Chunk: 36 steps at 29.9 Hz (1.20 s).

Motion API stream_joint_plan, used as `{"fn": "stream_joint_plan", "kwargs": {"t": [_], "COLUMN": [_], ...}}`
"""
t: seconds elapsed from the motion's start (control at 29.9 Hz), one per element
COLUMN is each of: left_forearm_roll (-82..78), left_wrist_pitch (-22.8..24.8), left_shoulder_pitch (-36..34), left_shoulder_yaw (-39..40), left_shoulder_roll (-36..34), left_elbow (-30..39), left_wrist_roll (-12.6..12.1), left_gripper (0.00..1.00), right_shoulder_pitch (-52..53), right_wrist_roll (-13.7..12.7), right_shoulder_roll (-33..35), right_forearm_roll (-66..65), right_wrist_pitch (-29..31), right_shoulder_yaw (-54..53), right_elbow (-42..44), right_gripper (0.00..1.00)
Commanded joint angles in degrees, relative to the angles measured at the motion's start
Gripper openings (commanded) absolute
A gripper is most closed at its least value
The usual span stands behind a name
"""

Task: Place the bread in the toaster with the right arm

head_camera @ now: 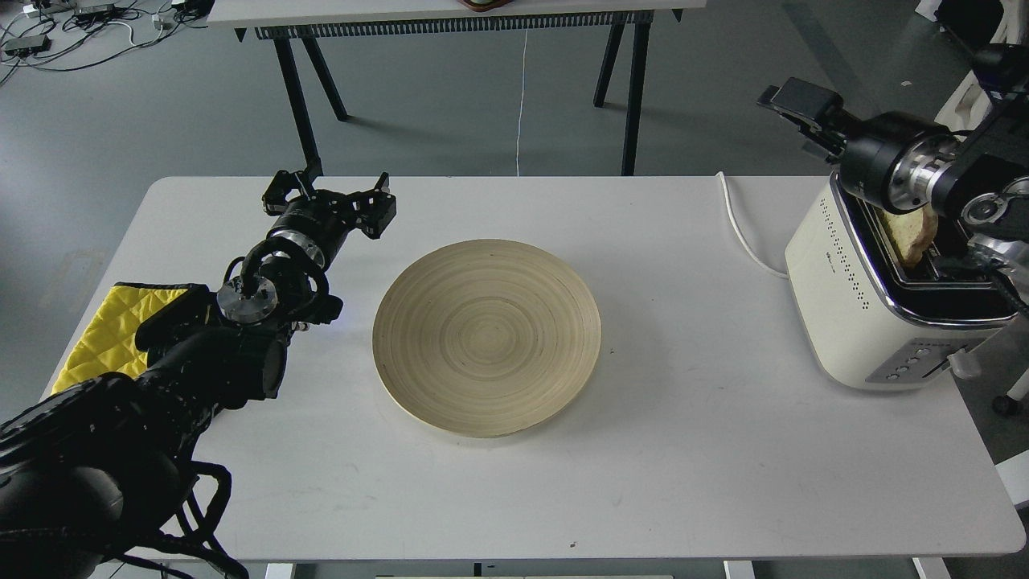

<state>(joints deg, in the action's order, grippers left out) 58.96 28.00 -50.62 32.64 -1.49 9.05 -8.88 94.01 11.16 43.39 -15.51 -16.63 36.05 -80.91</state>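
Observation:
The bread (911, 232) stands upright in the left slot of the cream-white toaster (852, 305) at the table's right end. Only its top pokes out, partly hidden behind my right arm. My right gripper (794, 108) hovers above and behind the toaster's back-left corner, over the floor beyond the table. Its fingers stand apart and hold nothing. My left gripper (328, 197) is open and empty over the table's back left, left of the plate.
A round bamboo plate (486, 336) lies in the middle of the white table (691, 450). A yellow quilted pad (104, 330) lies at the left edge. The toaster's white cord (744, 237) runs off the back edge. Another table stands behind.

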Motion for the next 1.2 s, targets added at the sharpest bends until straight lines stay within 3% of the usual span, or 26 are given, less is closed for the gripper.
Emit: {"fn": "stream_joint_plan", "kwargs": {"t": [0.0, 0.13, 0.2, 0.3, 0.37, 0.53, 0.67, 0.77, 1.17], "left_forearm_roll": [0.0, 0.0, 0.0, 0.0, 0.0, 0.0, 0.0, 0.0, 0.0], "left_wrist_pitch": [0.0, 0.0, 0.0, 0.0, 0.0, 0.0, 0.0, 0.0, 0.0], "left_shoulder_pitch": [0.0, 0.0, 0.0, 0.0, 0.0, 0.0, 0.0, 0.0, 0.0], "left_shoulder_yaw": [0.0, 0.0, 0.0, 0.0, 0.0, 0.1, 0.0, 0.0, 0.0], "left_shoulder_roll": [0.0, 0.1, 0.0, 0.0, 0.0, 0.0, 0.0, 0.1, 0.0], "left_elbow": [0.0, 0.0, 0.0, 0.0, 0.0, 0.0, 0.0, 0.0, 0.0], "left_wrist_roll": [0.0, 0.0, 0.0, 0.0, 0.0, 0.0, 0.0, 0.0, 0.0], "left_gripper": [1.0, 1.0, 1.0, 1.0, 1.0, 1.0, 1.0, 1.0, 1.0], "right_shoulder_pitch": [-9.2, -17.9, -21.6, -25.1, -25.9, -27.3, -31.5, -35.0, -42.1], "right_wrist_roll": [-0.2, 1.3, 5.6, 14.0, 16.8, 16.8, 16.8, 16.8, 16.8], "right_shoulder_roll": [-7.5, -16.4, -19.6, -22.2, -22.4, -23.2, -23.8, -26.2, -29.9], "right_forearm_roll": [1.4, 11.3, 13.5, 13.9, 14.0, 17.0, 23.8, 24.7, 25.8], "right_wrist_pitch": [-4.7, -6.8, -6.3, -3.8, 1.8, 18.1, 34.8, 43.2, 44.6], "right_shoulder_yaw": [-12.0, -24.1, -28.9, -32.9, -34.1, -36.7, -41.6, -44.7, -48.0], "right_elbow": [3.6, 12.2, 16.6, 19.5, 20.3, 25.2, 32.9, 38.5, 41.0], "right_gripper": [0.96, 0.96, 0.97, 0.97, 0.97, 0.97, 0.97, 0.97, 0.97]}}
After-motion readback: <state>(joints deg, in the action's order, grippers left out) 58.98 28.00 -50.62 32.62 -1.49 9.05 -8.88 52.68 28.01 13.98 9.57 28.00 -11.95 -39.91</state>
